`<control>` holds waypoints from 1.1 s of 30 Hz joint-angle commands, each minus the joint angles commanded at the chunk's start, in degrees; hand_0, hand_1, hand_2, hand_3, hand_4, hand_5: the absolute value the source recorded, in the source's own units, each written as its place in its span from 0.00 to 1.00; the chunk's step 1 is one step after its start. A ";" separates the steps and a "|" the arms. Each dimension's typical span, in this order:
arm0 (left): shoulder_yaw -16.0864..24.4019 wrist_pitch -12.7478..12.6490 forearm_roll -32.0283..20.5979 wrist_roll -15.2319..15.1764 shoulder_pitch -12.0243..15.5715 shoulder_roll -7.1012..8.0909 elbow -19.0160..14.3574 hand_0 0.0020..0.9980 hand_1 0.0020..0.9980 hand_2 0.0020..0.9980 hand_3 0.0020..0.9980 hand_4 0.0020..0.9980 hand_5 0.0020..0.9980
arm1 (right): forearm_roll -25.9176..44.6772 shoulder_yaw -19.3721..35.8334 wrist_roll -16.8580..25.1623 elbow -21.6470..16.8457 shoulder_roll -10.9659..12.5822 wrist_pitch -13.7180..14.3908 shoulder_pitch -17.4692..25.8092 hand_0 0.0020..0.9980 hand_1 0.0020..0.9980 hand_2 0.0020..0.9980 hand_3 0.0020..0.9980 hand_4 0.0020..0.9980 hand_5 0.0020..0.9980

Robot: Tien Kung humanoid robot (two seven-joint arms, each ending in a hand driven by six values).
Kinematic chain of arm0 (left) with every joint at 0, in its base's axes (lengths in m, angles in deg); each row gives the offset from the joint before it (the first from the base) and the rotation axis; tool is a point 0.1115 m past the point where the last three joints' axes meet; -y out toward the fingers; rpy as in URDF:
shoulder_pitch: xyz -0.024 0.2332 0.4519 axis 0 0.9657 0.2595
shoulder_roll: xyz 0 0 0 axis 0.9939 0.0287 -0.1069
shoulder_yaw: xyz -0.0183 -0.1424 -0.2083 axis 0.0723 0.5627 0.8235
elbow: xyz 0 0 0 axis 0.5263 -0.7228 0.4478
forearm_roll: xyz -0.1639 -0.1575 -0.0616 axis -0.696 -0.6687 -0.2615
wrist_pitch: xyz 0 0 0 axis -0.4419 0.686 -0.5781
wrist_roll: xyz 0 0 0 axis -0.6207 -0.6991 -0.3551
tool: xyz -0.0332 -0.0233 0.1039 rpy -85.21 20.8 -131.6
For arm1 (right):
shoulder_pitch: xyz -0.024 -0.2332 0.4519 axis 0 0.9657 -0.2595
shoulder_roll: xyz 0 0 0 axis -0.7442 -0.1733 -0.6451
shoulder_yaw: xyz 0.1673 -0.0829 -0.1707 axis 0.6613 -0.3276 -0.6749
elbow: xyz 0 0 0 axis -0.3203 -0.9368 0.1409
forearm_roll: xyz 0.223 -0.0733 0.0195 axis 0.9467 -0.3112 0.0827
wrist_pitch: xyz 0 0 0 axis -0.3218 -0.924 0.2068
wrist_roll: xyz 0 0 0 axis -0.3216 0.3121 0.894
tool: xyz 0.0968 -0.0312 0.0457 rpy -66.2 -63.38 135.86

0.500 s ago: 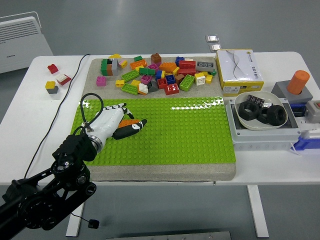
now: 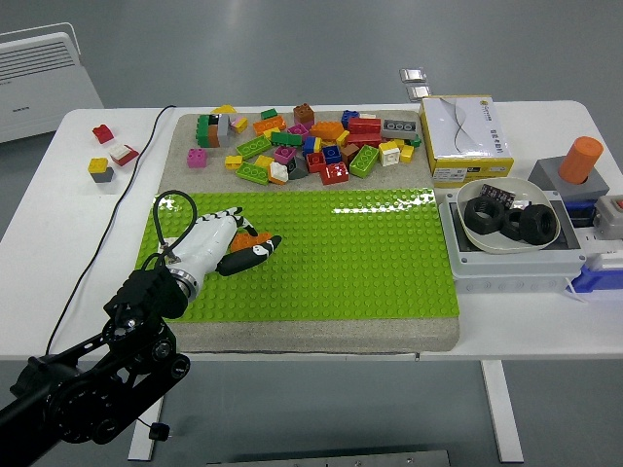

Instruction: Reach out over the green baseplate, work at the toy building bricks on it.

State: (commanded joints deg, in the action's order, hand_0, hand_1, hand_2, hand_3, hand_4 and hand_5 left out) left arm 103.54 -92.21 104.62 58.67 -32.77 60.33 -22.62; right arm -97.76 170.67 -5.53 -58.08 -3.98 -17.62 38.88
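Near the left edge of the flat green studded baseplate (image 2: 321, 258), seen from the head camera, the robot's left hand (image 2: 222, 246), white-shelled with black-tipped fingers, lies low over the studs with its fingers curled around a small orange toy brick (image 2: 251, 240). Much of the brick's orange top shows between the thumb and the other fingers (the rest is covered by the hand), and the brick sits down on the plate. The black left arm (image 2: 97, 370) comes up from the lower left corner of the picture, a thin black cable (image 2: 165, 209) looping over the wrist.

The baseplate lies on a grey foam mat (image 2: 311, 336) along the near edge of the white table (image 2: 58, 243). Along the mat's far edge a loose heap of multicoloured toy bricks (image 2: 302, 146) is scattered, well apart from the hand. Toward the table's far left corner sit three more small bricks: a red one (image 2: 103, 133), a red-and-white one (image 2: 123, 154) and a yellow-and-grey one (image 2: 98, 168).

At the far right of the mat stands a white-and-yellow cardboard box (image 2: 465, 138). Just beside the baseplate's right edge a white bowl of large black nuts (image 2: 510, 216) rests on a grey tray (image 2: 506, 268), and past it, by the table's right edge, an orange cylinder (image 2: 581, 159) stands on a grey block.
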 joint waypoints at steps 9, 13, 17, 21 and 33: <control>0.42 -1.32 -0.12 -1.30 0.96 -0.64 1.75 1.00 1.00 1.00 0.70 0.78 1.00 | 0.65 -0.77 -0.04 0.00 -0.08 0.13 0.05 0.52 0.73 0.79 0.78 0.80 0.85; 0.45 -1.53 -0.16 -1.44 1.17 -0.67 1.81 1.00 1.00 1.00 0.70 0.78 1.00 | 0.91 -1.06 -0.07 0.00 -0.12 0.20 0.05 0.52 0.73 0.79 0.78 0.80 0.85; 0.44 -1.57 -0.10 -1.42 1.35 -0.66 1.75 1.00 1.00 1.00 0.70 0.78 1.00 | 1.17 -1.35 -0.08 0.00 -0.15 0.26 0.07 0.52 0.73 0.79 0.78 0.80 0.86; 0.20 -1.56 -0.11 -1.38 1.66 -0.62 1.62 1.00 1.00 1.00 0.70 0.78 1.00 | 1.35 -1.53 -0.08 0.00 -0.16 0.29 0.10 0.52 0.73 0.79 0.78 0.80 0.86; -0.56 -1.76 -0.13 -1.44 1.99 -0.77 2.75 1.00 1.00 1.00 0.71 0.78 1.00 | 2.02 -2.26 -0.10 0.00 -0.30 0.38 0.20 0.52 0.73 0.79 0.78 0.81 0.87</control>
State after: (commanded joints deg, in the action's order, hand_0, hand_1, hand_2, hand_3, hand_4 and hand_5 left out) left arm 102.98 -93.97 104.49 57.22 -30.78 59.56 -19.87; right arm -95.74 168.42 -5.63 -58.08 -4.27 -17.24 39.08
